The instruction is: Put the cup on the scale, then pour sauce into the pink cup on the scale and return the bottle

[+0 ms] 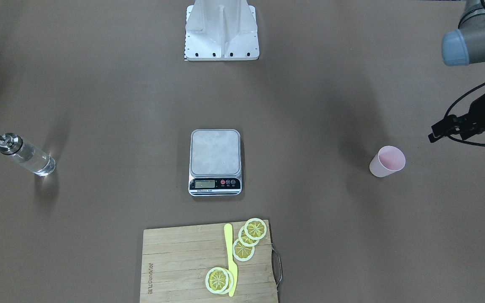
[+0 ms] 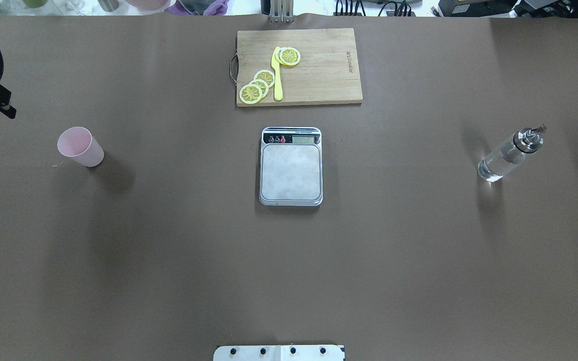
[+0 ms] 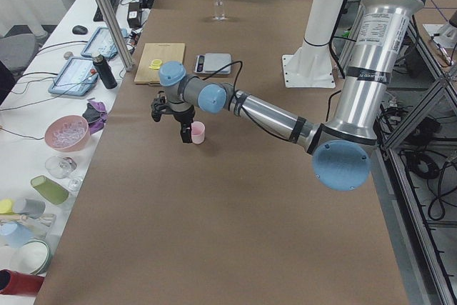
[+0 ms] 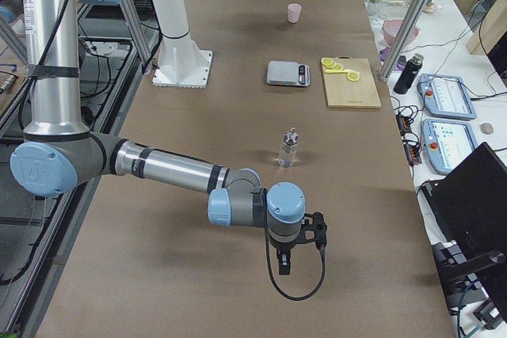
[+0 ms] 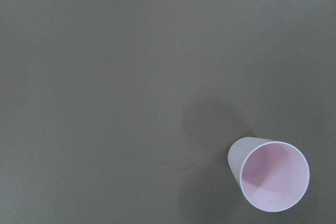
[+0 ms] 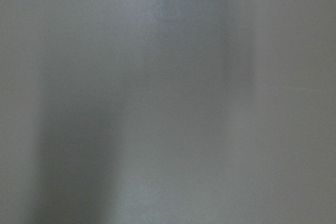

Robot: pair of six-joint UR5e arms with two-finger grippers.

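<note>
Two containers stand well apart on the brown table point(image 2: 168, 260), and we judge that no step of the task is done yet. The small pale-pink tapered cup point(image 2: 79, 146) stands upright on the robot's left side, and the left wrist view shows its inside empty. The slim clear glass bottle with a shiny metal pourer cap point(image 2: 509, 154) stands upright far to the right, with clear colourless sauce point(image 2: 494, 168) inside; how full it is, we cannot say. Between them, the small rectangular scale with a grey steel platform point(image 2: 291, 170) is bare. The left gripper point(image 3: 186, 132) hangs near the cup, and the right gripper point(image 4: 283, 263) is apart from the bottle; both are spread wide. We think the next move needs the left gripper to centre over the cup, take its wall gently and set it on the platform's middle.
</note>
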